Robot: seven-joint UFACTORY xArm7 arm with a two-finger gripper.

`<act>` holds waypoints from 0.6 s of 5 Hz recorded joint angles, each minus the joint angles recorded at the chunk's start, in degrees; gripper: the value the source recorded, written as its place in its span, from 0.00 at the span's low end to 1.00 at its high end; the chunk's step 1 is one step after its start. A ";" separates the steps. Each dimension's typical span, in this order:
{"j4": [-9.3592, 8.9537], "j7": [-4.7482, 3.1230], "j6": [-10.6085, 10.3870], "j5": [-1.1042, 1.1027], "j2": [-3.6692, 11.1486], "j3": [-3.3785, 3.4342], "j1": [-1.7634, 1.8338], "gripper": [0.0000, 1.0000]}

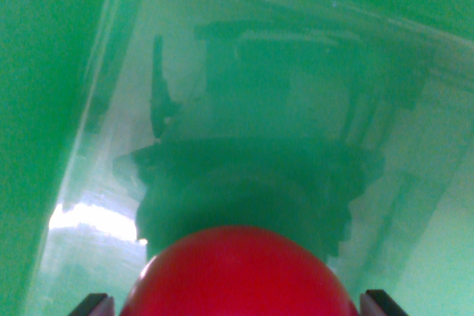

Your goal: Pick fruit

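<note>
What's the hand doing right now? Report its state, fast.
Hand: closed on the red fruit; a dark fingertip shows at each side of it, above a glossy green surface.

Red fruit [235, 275]: lower part cut off by bottom edge at 6 o'clock. Gripper [237, 307]: only two dark finger tips [92, 306] visible, 7 and 5 o'clock; rest out of frame. Dark reflection [252, 153] on glossy green surface [415, 205], centre to 12 o'clock: blurred, details unreadable.
</note>
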 joint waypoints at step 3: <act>0.40 -0.02 0.56 0.02 -0.16 0.01 0.00 1.00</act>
